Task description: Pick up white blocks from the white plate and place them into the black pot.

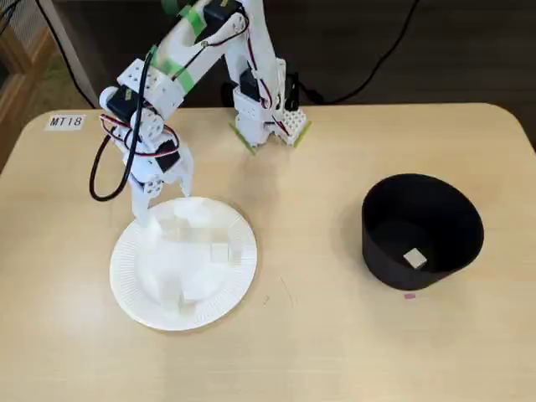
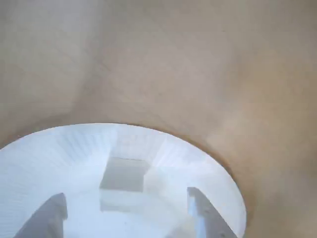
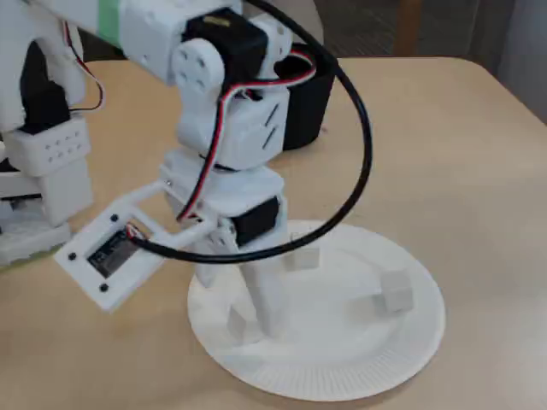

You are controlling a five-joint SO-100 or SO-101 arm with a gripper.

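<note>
The white plate (image 1: 134, 280) lies at the table's front left in a fixed view, with several white blocks on it, such as one block (image 1: 220, 251) near its right side. My gripper (image 1: 166, 205) is open, pointing down over the plate's far left part. In the wrist view the open gripper (image 2: 126, 213) has one block (image 2: 124, 173) lying on the plate (image 2: 208, 173) between and just ahead of its fingertips, not touched. In the other fixed view the gripper (image 3: 256, 316) reaches the plate (image 3: 342, 376) beside a block (image 3: 235, 323). The black pot (image 1: 423, 209) stands right, holding one block (image 1: 414, 258).
The arm's base (image 1: 268, 117) is clamped at the table's far edge. A black cable (image 1: 105, 180) loops left of the gripper. A label (image 1: 65, 121) is stuck at the far left corner. A tiny pink scrap (image 1: 409, 295) lies just in front of the pot.
</note>
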